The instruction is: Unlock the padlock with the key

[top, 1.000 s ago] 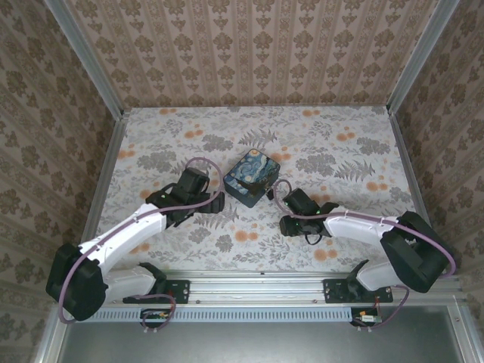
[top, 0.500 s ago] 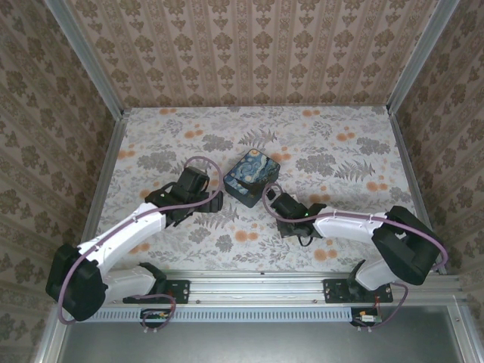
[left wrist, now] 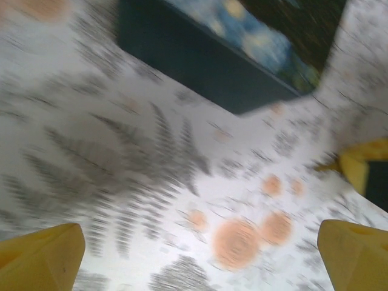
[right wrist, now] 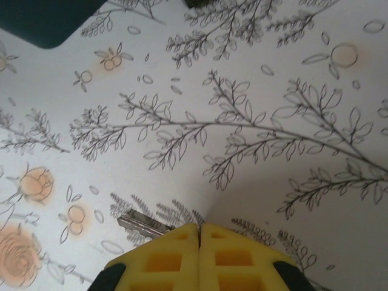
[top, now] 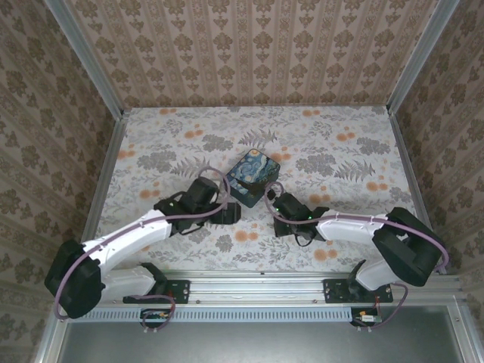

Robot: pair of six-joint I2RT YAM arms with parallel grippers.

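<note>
A silver key (right wrist: 140, 223) sticks out to the left from between the yellow pads of my right gripper (right wrist: 199, 233), which is shut on its head just above the floral cloth. In the top view that gripper (top: 274, 203) sits by the near right corner of a dark blue painted box (top: 253, 175). My left gripper (top: 227, 214) hovers low at the box's near left side. Its wrist view is blurred, with the fingers spread wide around the open gripper (left wrist: 200, 254) and nothing between them. I cannot make out a padlock.
The blue box (left wrist: 224, 66) lies straight ahead of the left gripper, and its corner (right wrist: 48, 18) shows at the top left of the right wrist view. A yellow finger (left wrist: 364, 167) of the other gripper shows at the right. Patterned walls enclose the table.
The left arm has shifted slightly right and toward the camera, staying at the box's near left side. The right gripper shifted left toward the box earlier and has since held still.
</note>
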